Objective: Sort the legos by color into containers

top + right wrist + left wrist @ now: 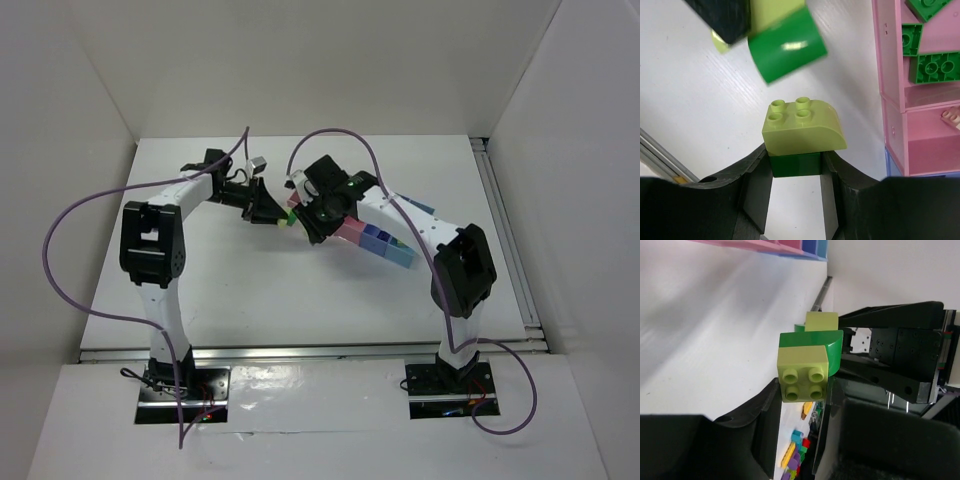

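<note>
From the left wrist: left gripper (803,396) clamped on a small yellow-green square plastic brick (803,376), four studs turned back at the lens. Stuck behind it, a glossy dark green curved plastic brick (815,342), long axis of the pair running straight out from the fingers. Just beyond, a yellow-green round-topped plastic brick (821,321). From the right wrist: right gripper (795,162) pinched on a dark green plastic block (795,165), both fingers pressed to its sides. Round-topped brick seated on that block, studs in plain sight, rounded flank toward the joined row of pink and blue plastic bins (892,125) at the right. Three dark green bricks (937,67) lying in the wide pink bin. Small gap between the two held pairs. From above: both grippers meeting tip to tip mid-table, just left of the bin row. White tabletop (300,290), white walls on three sides, metal rail (505,250) along the right edge, purple cables (335,130) looping off both arms.
</note>
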Tool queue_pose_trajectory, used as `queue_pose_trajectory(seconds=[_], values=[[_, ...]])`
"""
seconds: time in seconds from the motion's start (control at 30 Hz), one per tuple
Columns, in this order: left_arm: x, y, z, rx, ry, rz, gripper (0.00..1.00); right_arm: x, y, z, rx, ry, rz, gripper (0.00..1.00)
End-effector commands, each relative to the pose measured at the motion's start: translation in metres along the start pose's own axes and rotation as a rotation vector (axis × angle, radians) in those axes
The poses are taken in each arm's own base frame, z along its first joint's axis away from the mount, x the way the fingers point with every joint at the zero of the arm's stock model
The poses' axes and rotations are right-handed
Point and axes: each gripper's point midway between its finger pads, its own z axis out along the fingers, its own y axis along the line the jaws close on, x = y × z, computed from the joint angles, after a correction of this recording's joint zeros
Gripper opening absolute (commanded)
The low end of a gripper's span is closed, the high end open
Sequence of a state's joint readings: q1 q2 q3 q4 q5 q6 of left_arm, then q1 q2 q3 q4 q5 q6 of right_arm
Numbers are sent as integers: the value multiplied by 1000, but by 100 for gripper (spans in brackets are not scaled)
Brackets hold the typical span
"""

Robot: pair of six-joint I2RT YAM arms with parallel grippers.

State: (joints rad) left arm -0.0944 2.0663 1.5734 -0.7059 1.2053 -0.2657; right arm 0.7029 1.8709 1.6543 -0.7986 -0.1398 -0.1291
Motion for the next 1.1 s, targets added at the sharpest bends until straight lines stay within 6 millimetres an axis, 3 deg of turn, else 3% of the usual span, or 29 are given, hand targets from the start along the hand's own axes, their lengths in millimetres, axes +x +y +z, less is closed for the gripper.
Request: queue_pose_trajectory(seconds=[0.0, 0.1, 0.2, 0.23, 0.27, 0.37, 0.43, 0.5, 0.63, 0.67, 0.7, 0.73, 0.8, 0.87, 0.9, 0.97, 1.0, 1.03, 1.07], values=[[-20, 2, -14, -27, -63, 1, 0, -21, -8, -19, 33, -101, 22, 0], [-26, 11, -18, -88, -98, -6, 0, -25, -17, -23, 71, -119, 49, 0], [-24, 46, -29, -311, -131, -101, 0, -27, -25, -24, 114, -129, 63, 0], [-29, 72, -40, -522, -166, -106, 0, -29, -24, -23, 114, -139, 74, 0], [-15, 82, -40, -646, -124, -131, 0, -31, -31, -24, 135, -150, 98, 0], [0, 121, -60, -968, -116, -140, 0, -27, -37, -23, 151, -142, 121, 0], [13, 127, -55, -1020, -91, -153, 0, -29, -43, -24, 165, -151, 137, 0], [15, 130, -46, -1043, -74, -127, 0, -28, -41, -22, 155, -152, 137, 0], [24, 141, -38, -1114, 8, -146, 43, -30, -37, -26, 136, -164, 143, 0], [22, 137, -43, -1129, 12, -136, 72, -26, -37, -23, 136, -152, 144, 0], [21, 136, -47, -1155, 8, -133, 83, -26, -35, -23, 127, -152, 144, 0], [16, 127, -52, -1159, -5, -109, 92, -24, -35, -26, 109, -156, 149, 0], [2, 99, -62, -1152, -64, -46, 100, -21, -29, -28, 63, -151, 143, 0], [-7, 79, -69, -1097, -105, -10, 98, -26, -28, -41, -11, -187, 147, 0], [-6, 49, -56, -928, -117, 31, 95, -23, -27, -42, -42, -179, 145, 0], [-17, 19, -43, -724, -158, 182, 86, -18, -20, -48, -163, -172, 165, 0], [-3, 16, -32, -628, -127, 209, 84, -18, -16, -54, -203, -177, 172, 0], [6, -20, -20, -442, -111, 294, 84, -15, -12, -59, -278, -175, 184, 0], [15, -39, -7, -273, -90, 337, 84, -13, -10, -62, -312, -175, 182, 0]])
